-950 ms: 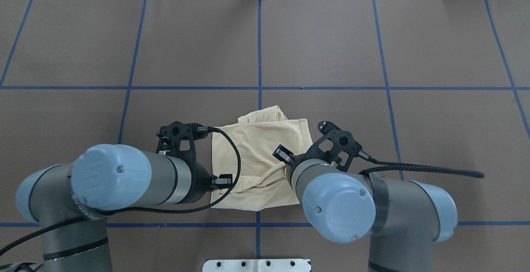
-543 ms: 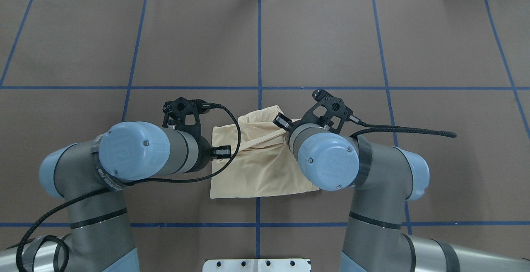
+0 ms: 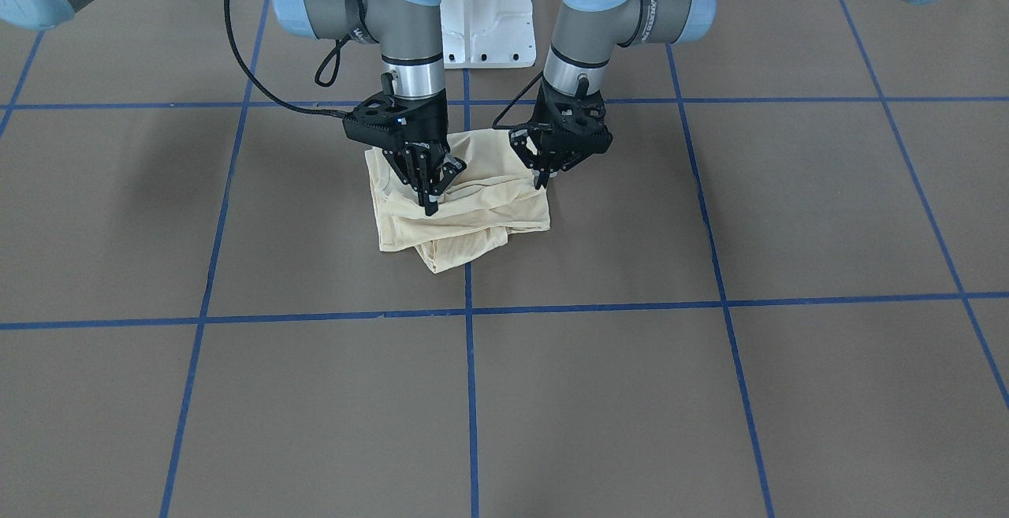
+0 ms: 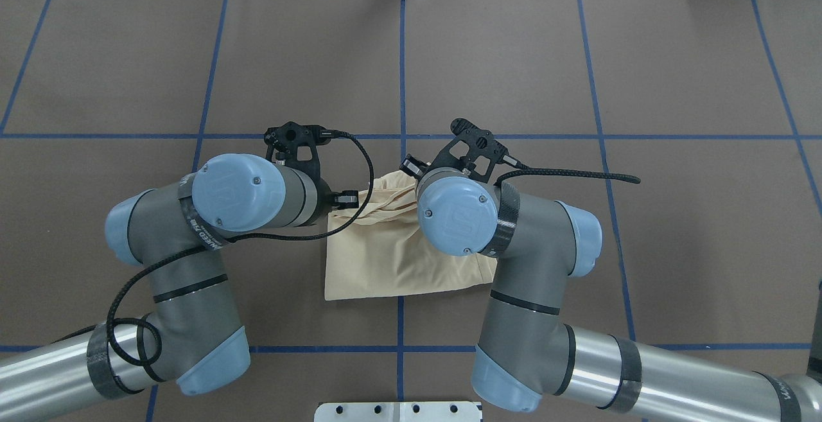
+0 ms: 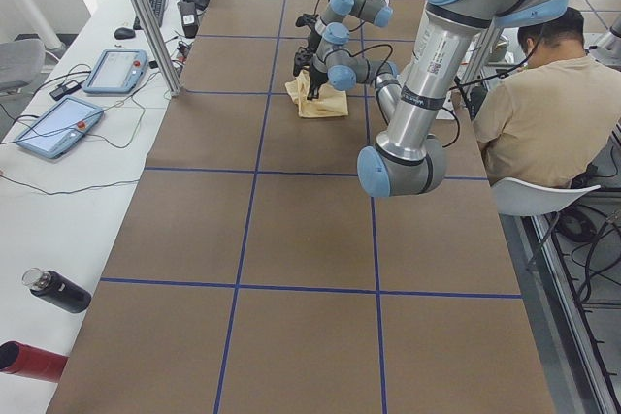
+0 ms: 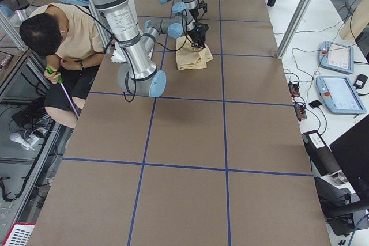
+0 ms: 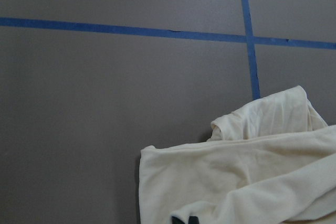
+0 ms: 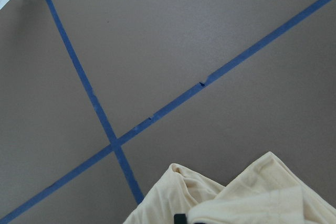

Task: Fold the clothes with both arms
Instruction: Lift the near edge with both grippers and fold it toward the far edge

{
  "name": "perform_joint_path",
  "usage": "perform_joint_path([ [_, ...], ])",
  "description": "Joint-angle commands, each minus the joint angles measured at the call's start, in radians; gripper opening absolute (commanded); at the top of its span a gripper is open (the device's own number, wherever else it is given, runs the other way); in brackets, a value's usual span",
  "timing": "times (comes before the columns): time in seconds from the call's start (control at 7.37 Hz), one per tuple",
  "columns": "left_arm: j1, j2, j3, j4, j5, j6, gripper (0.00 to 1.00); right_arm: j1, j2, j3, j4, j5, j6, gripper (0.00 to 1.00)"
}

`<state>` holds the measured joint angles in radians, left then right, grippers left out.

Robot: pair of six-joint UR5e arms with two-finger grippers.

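The clothes (image 3: 473, 218) are one pale cream shirt, bunched into a small folded pile at the table's middle (image 4: 398, 258). In the front-facing view my right gripper (image 3: 430, 204) points down, shut on a fold of the shirt near its top left. My left gripper (image 3: 542, 179) is shut on the shirt's right edge. Both pull taut creases across the cloth. From overhead, the wrists hide both grippers' fingertips. In the wrist views the cloth (image 7: 236, 171) (image 8: 252, 192) fills the lower right, with dark fingertips just showing at the bottom edge.
Blue tape lines (image 4: 402, 75) divide the brown table. The white base plate (image 3: 481, 21) sits at the robot's side. A seated person (image 5: 543, 104) (image 6: 63, 38) is beside the table. Tablets (image 5: 58, 128), bottles (image 5: 58, 293) and a metal post (image 5: 146, 16) stand along the far edge.
Both arms have moved away from the robot, carrying a held fold of the shirt forward over the pile. The cloth's front part now lies flatter and the far part is more gathered.
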<state>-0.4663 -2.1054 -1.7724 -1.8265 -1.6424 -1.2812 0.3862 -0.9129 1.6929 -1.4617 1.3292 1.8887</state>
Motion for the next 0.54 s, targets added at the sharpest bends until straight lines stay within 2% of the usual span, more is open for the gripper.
perform_joint_path([
  [0.0, -0.052, -0.01, 0.042, -0.028, -0.007, 0.119, 0.6, 0.042, 0.008, -0.051, 0.046, 0.042, -0.083, 0.54],
  [0.14, -0.058, -0.01, 0.041, -0.028, -0.01, 0.158, 1.0, 0.071, 0.014, -0.055, 0.046, 0.088, -0.13, 1.0],
  [0.27, -0.09, -0.01, 0.041, -0.028, -0.048, 0.172, 1.0, 0.109, 0.026, -0.053, 0.044, 0.144, -0.143, 1.0],
  [0.41, -0.132, -0.008, 0.033, -0.025, -0.151, 0.285, 1.0, 0.132, 0.037, -0.044, 0.038, 0.229, -0.157, 1.0],
])
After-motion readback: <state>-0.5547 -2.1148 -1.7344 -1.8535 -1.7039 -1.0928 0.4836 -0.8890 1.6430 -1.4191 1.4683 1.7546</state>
